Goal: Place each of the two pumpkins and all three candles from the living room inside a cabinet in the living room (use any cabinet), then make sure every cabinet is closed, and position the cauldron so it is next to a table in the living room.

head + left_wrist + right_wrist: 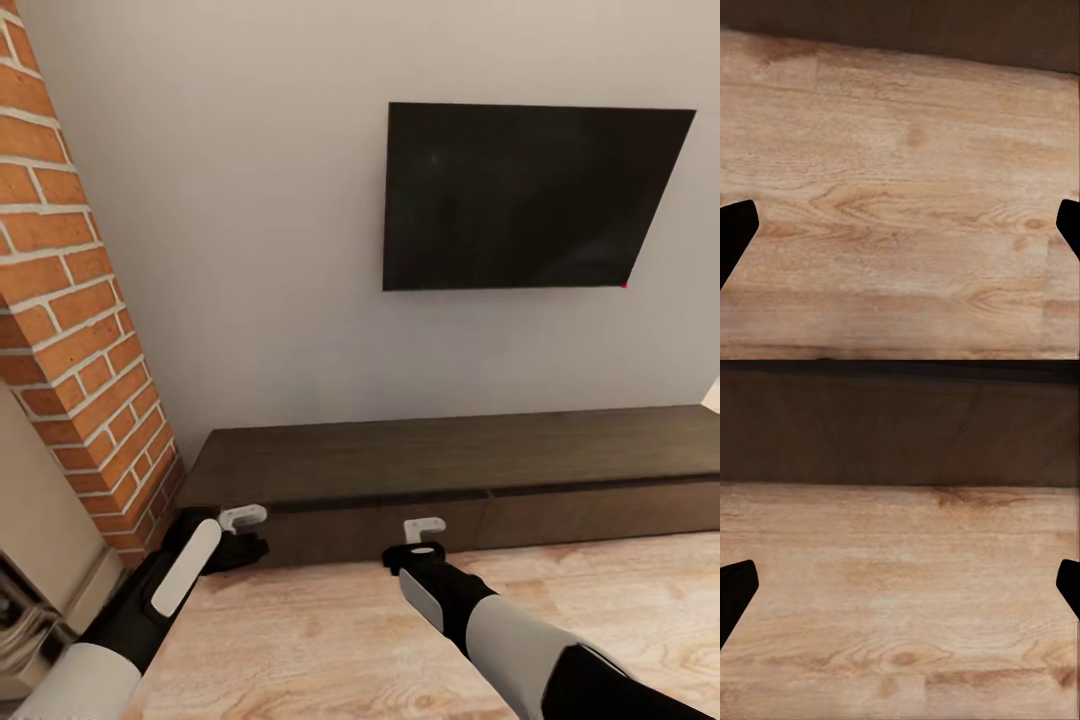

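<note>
Hands hang low over the wooden floor [330, 640], both pointed down and both empty. In the left wrist view the left hand [900, 225] has its two dark fingertips [735, 232] at opposite edges of the picture, spread wide, with bare planks between them. The right hand [900, 585] looks the same in its own wrist view: fingertips [735, 592] far apart, nothing held, floorboards between them.

From the head view, the left hand [243, 535] sits just in front of the cabinet [450, 470], near its left end, and the right hand [424, 540] is just in front of the same dark-brown front, further along toward its middle. The two hands are well apart from each other. The cabinet's drawer fronts look shut and its top is bare.

Beyond the left hand, a brick column [70, 320] rises beside the cabinet's end. Above and beyond the right hand, a dark television [525, 195] hangs on the pale wall [250, 250].
</note>
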Available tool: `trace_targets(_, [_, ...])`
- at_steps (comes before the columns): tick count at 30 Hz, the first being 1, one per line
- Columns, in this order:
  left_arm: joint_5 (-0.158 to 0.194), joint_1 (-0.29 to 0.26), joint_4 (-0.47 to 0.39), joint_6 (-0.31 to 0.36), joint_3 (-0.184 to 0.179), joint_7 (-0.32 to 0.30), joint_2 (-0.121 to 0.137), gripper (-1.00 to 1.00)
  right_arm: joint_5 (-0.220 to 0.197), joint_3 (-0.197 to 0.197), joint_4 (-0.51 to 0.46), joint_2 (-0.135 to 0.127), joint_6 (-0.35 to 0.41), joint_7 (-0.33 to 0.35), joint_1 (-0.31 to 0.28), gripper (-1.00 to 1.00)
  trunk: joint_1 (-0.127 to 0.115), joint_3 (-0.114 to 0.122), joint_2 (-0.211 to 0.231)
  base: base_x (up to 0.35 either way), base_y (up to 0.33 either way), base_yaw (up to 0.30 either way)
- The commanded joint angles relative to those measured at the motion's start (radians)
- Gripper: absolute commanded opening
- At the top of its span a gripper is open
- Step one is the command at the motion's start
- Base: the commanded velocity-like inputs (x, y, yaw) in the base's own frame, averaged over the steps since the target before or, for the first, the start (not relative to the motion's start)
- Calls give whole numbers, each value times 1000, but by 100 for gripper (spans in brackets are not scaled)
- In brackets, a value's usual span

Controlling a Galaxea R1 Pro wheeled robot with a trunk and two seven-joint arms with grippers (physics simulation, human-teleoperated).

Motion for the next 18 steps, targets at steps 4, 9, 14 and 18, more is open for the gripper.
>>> trace_targets(4, [-1, -1, 134, -20, -9, 8, -4, 100, -4, 9, 65, -4, -102, -1, 3, 100, -16, 12, 28, 0, 0, 0])
trace_targets(9, [-7, -1, 354, -154, -22, 2, 2, 100, -3, 11, 214, -3, -210, 1, 63, 100, -35, 27, 63, 0, 0, 0])
trace_targets(14, [-44, 0, 690, -466, -142, -95, -6, 100, -4, 10, 240, -7, -280, 1, 179, 100, -54, 43, 98, 0, 0, 0])
trace_targets(18, [-53, 2, 979, -726, -224, -273, -33, 100, -4, 9, 250, -9, -356, 2, 219, 100, -69, 56, 126, 0, 0, 0])
